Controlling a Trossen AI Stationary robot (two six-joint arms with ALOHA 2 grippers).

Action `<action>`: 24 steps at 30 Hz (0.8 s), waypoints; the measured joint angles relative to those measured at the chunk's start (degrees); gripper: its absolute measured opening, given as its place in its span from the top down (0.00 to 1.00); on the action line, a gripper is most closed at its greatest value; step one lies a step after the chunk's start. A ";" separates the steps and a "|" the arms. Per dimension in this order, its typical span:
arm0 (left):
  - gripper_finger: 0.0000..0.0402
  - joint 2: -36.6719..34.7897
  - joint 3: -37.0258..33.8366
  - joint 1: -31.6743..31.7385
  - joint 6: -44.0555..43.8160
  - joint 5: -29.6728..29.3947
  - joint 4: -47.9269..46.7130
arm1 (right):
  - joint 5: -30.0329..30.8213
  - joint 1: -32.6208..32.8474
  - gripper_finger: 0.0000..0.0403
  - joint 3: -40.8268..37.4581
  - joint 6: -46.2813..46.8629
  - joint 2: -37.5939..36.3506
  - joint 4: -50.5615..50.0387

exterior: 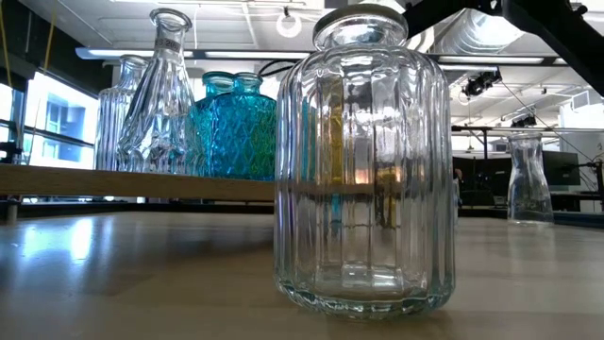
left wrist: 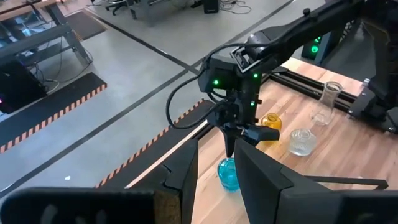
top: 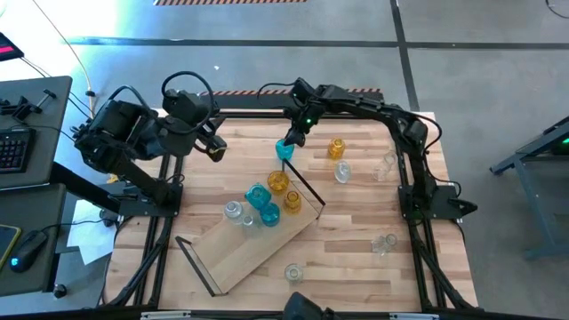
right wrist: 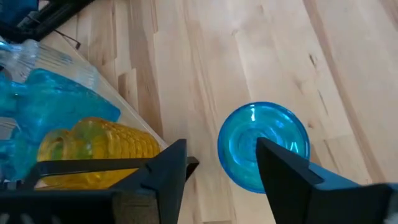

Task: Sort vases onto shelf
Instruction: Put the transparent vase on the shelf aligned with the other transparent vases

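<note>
Pale striped planks made up the table (top: 356,267), with the shelf (top: 253,249) lying slantwise across its middle. Above a teal vase (right wrist: 264,144) just off the shelf's far end hung the right gripper (top: 290,140) — fingers spread apart, one over the vase and the other off to its side, gripping nothing. On the shelf stood amber, teal and clear vases in a cluster (top: 262,203); other clear ones stood scattered on the table. Near the table's far left edge waited the left gripper (top: 216,151) — partly open and empty.
</note>
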 joint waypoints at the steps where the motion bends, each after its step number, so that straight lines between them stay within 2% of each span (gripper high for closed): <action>1: 0.76 0.00 0.00 0.17 -0.02 0.00 0.01 | -0.01 -0.13 0.56 0.45 0.01 -0.02 -0.20; 6: 0.76 0.78 0.03 1.29 -1.23 0.20 0.00 | 1.12 -1.29 0.56 4.39 -0.11 -0.02 -7.42; 12: 0.76 2.87 0.02 2.17 -0.36 0.74 0.00 | 8.70 -3.27 0.56 11.71 -0.20 -0.04 -20.59; 16: 0.76 3.41 -0.02 2.20 -0.01 0.31 0.01 | 8.65 -4.31 0.56 17.53 -0.54 -0.90 -26.18; 21: 0.76 3.28 0.00 2.20 -2.36 -4.05 0.00 | 9.13 -4.56 0.56 25.03 0.56 -3.54 -27.03; 24: 0.76 3.05 0.00 2.33 -4.65 -7.92 0.01 | 11.40 -4.92 0.56 31.15 3.33 -3.63 -30.71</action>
